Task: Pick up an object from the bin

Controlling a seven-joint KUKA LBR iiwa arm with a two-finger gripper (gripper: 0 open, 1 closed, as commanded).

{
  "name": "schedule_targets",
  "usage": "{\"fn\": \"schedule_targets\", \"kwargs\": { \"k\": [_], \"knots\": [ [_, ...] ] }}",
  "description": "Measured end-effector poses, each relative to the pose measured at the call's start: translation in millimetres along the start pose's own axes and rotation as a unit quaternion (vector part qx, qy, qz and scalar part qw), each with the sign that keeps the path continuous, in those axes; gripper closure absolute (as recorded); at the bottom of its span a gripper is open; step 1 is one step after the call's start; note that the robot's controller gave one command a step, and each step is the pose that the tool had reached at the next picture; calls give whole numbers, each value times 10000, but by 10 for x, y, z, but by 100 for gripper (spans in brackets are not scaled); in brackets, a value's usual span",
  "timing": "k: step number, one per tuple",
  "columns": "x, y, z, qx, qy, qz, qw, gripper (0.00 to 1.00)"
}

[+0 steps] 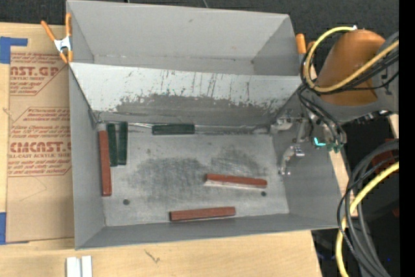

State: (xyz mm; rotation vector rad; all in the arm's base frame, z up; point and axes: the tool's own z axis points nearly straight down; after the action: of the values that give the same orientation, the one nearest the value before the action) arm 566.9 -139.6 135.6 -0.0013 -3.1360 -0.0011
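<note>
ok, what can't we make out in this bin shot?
- Gripper, camera view: small, blends with the grey right wall; contact with it unclear.
- Dark green bar: in shadow at the foot of the back wall; flat or leaning, unclear.
- Dark green pieces at left: one or two, too dark to tell.
- Dark speck, front left: too small to identify.

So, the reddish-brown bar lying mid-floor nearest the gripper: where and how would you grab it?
Probably at the middle of the reddish-brown bar, from straight above, closing across its narrow width. It lies flat on the bin floor with both long sides clear, and mid-length should keep it balanced.
</note>
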Motion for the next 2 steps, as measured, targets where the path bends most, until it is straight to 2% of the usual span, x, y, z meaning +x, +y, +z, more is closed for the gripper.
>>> {"fn": "schedule_targets", "kwargs": {
  "k": [1,2],
  "knots": [
    [-21,4,-44,7,-36,-7,10000,0],
    [352,536,610,13,-65,-542,9985,100]
  ]
}}
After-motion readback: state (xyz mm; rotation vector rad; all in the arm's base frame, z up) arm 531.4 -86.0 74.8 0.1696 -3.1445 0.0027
